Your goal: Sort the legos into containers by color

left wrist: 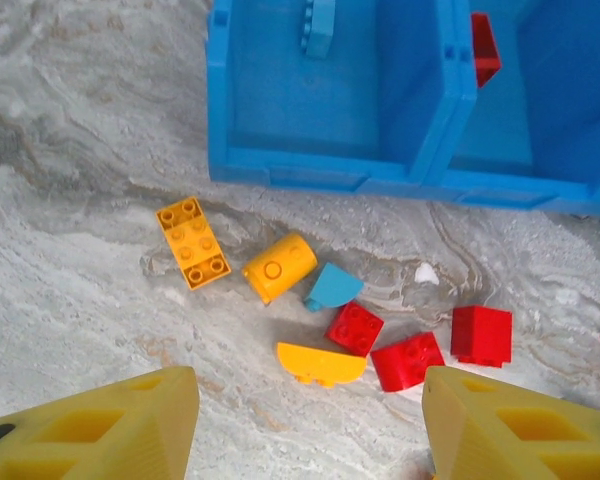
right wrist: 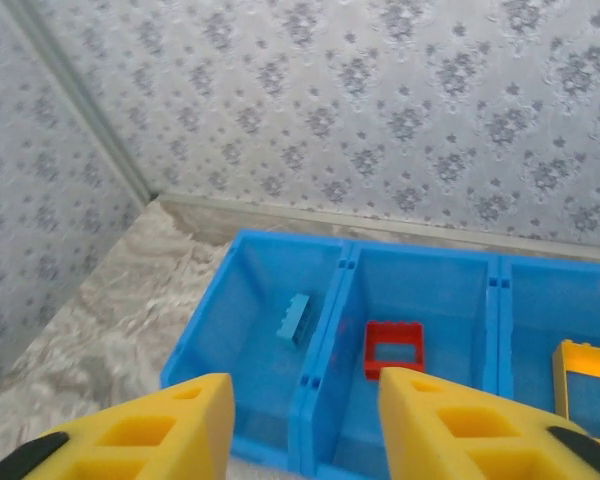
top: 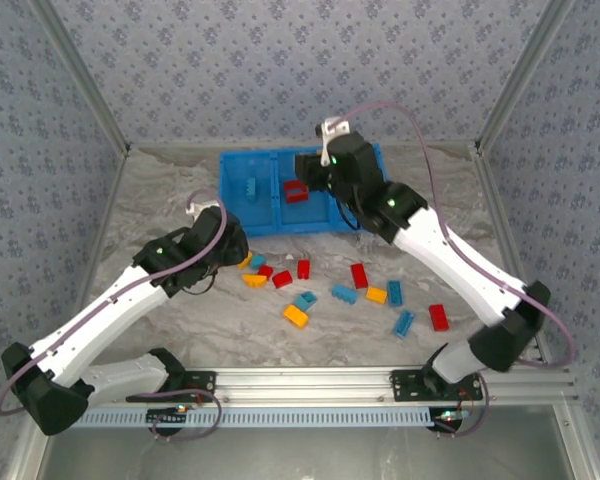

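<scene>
Top view: the blue three-compartment bin (top: 242,215) sat at 12 o'clock on the marble table (top: 180,180). The right gripper (right wrist: 305,385) showed over the bin's far part. Its yellow fingers (right wrist: 150,435) were spread apart with nothing between them.

Right wrist view, bin contents:
- A blue brick (right wrist: 300,318) lay in the 9 o'clock compartment.
- A red frame (right wrist: 393,348) lay flat in the middle compartment.
- An orange frame (right wrist: 585,385) lay in the 3 o'clock compartment, cut off by the picture edge.

The left gripper (left wrist: 310,395) hovered over the table at 7 o'clock of the bin, jaws wide apart and empty, touching no brick.

Left wrist view, a cluster lay just ahead of it at 12 o'clock:
- An orange 2x4 brick (left wrist: 192,242) was at 10 o'clock of the group.
- An orange rounded piece (left wrist: 278,267) sat beside it.
- A blue wedge (left wrist: 332,287) was touching or nearly touching a red 2x2 brick (left wrist: 355,327).
- An orange curved piece (left wrist: 321,364) was nearest the fingers.
- Two more red bricks (left wrist: 407,360) sat at 3 o'clock.

Top view: more loose legos (top: 343,294) in blue, red and orange trailed toward 4 o'clock of the bin. All of them lay on the table, apart from the bin.
</scene>
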Available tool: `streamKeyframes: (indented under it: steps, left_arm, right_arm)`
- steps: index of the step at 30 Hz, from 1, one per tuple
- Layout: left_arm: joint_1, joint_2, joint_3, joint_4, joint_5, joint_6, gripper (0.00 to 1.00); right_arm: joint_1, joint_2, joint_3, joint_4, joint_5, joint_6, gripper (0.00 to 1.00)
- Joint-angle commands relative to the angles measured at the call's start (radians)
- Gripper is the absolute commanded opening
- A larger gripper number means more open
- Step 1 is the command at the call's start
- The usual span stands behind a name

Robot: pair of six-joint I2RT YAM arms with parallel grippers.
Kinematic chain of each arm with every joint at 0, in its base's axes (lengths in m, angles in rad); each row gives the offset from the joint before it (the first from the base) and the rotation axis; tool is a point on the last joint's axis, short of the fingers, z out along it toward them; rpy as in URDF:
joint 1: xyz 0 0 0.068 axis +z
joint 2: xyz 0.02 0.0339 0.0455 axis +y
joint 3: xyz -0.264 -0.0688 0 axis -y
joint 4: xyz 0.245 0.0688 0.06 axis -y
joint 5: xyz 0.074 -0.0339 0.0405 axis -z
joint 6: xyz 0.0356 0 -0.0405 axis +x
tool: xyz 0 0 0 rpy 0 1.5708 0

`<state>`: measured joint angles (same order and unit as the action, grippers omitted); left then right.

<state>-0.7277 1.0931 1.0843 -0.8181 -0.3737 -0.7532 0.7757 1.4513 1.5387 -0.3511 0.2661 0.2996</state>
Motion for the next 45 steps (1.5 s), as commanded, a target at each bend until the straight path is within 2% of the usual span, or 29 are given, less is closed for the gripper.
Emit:
streamKeyframes:
  steps: [1, 3, 6, 9, 12, 18, 24, 28, 39, 45]
  left_arm:
    - [0.040, 0.042, -0.012, 0.002, 0.112, 0.028, 0.61]
    - [0.082, 0.097, -0.004, 0.008, 0.174, 0.036, 0.61]
    - [0.130, 0.184, 0.012, 0.039, 0.263, 0.002, 0.63]
    - [0.135, 0.260, 0.017, 0.098, 0.297, -0.053, 0.65]
    - [0.137, 0.374, 0.058, 0.088, 0.289, -0.120, 0.68]
    - [0.138, 0.507, 0.075, 0.133, 0.264, -0.290, 0.68]
    - [0.138, 0.555, 0.080, 0.174, 0.222, -0.412, 0.61]
    - [0.136, 0.578, 0.081, 0.165, 0.227, -0.478, 0.60]
    - [0.135, 0.650, 0.067, 0.223, 0.258, -0.546, 0.59]
    - [0.133, 0.677, 0.066, 0.239, 0.259, -0.559, 0.52]
  right_arm:
    - [0.063, -0.068, -0.130, -0.010, -0.007, -0.056, 0.51]
    - [0.093, -0.104, -0.205, -0.036, -0.055, -0.040, 0.56]
    - [0.147, -0.142, -0.306, -0.070, -0.104, 0.028, 0.57]
    - [0.233, -0.169, -0.419, -0.044, -0.083, 0.058, 0.61]
    - [0.274, -0.175, -0.472, -0.039, -0.065, 0.093, 0.62]
    - [0.290, -0.193, -0.498, -0.048, -0.034, 0.111, 0.62]
    - [0.289, -0.193, -0.509, -0.044, -0.036, 0.111, 0.62]
    - [0.289, -0.193, -0.520, -0.038, -0.039, 0.122, 0.62]
    - [0.290, -0.204, -0.535, -0.023, -0.044, 0.127, 0.64]
    - [0.290, -0.212, -0.546, -0.022, -0.041, 0.134, 0.63]
